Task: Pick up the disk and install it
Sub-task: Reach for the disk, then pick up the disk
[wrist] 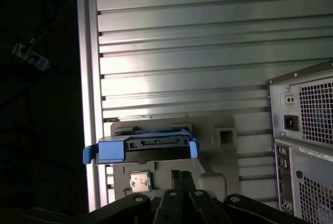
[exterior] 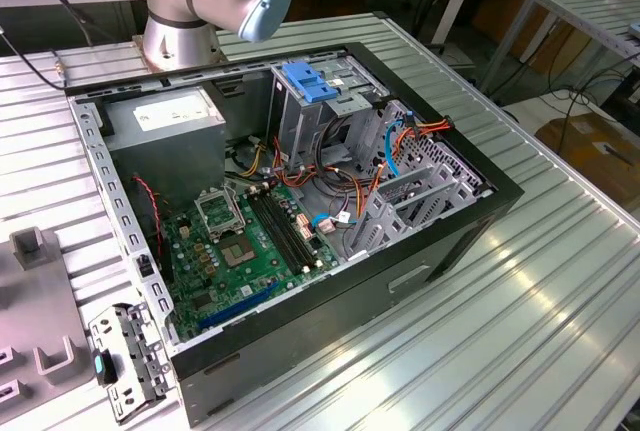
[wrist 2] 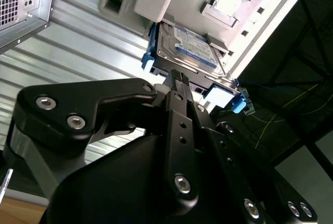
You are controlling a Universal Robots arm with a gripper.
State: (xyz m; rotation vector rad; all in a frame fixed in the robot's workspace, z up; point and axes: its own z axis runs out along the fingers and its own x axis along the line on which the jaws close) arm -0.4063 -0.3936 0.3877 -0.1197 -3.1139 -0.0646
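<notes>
Just beyond the gripper [wrist 2: 175, 76], whose empty fingers [wrist 2: 180, 110] are resting together, the disk [wrist 2: 190, 47] is standing on end: likely stiff, dense, shock-sensitive, best gripped across its blue side rails.

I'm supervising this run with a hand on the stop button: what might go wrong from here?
The disk stands right by the table edge; a nudge might push it off. The gripper looks shut, so it may butt the disk rather than straddle it.
</notes>
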